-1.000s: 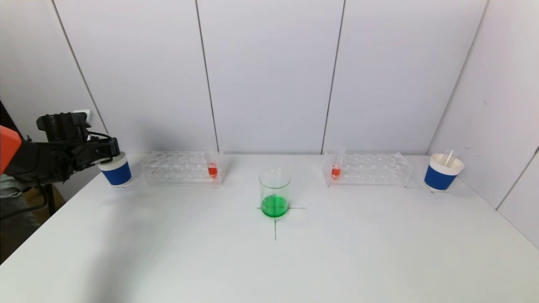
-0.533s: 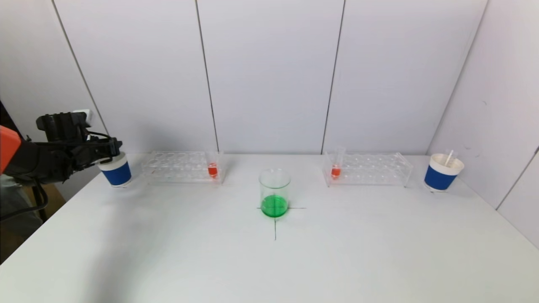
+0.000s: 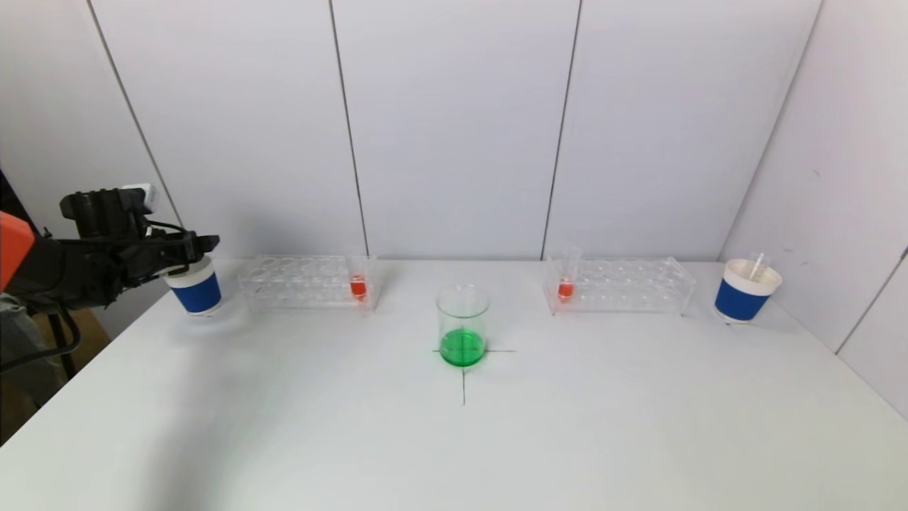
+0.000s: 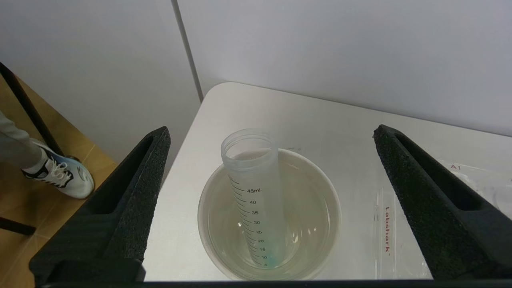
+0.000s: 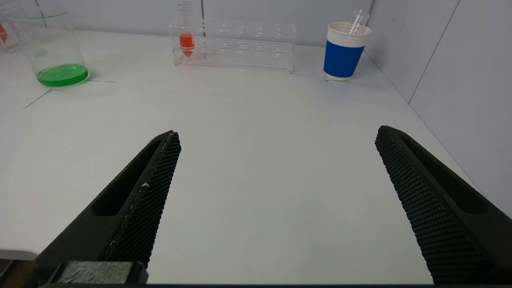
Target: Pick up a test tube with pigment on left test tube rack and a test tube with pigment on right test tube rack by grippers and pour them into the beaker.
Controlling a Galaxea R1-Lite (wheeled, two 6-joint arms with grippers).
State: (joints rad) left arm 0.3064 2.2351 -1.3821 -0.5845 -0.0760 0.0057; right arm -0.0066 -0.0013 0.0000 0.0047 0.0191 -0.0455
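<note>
A glass beaker (image 3: 462, 323) with green liquid stands mid-table on a black cross. The left clear rack (image 3: 305, 282) holds a tube with orange pigment (image 3: 358, 282) at its right end. The right rack (image 3: 618, 284) holds a tube with orange pigment (image 3: 566, 283) at its left end; it also shows in the right wrist view (image 5: 186, 35). My left gripper (image 3: 202, 248) is open and empty above the left blue cup (image 3: 196, 286). In the left wrist view an empty graduated tube (image 4: 253, 192) leans inside that cup (image 4: 320, 188). My right gripper (image 5: 276, 140) is open over bare table, outside the head view.
A second blue cup (image 3: 745, 289) with an empty tube stands at the far right by the side wall. The back wall runs just behind the racks. The table's left edge lies below my left arm.
My left gripper has opened, above the left blue cup. Nothing else has moved.
</note>
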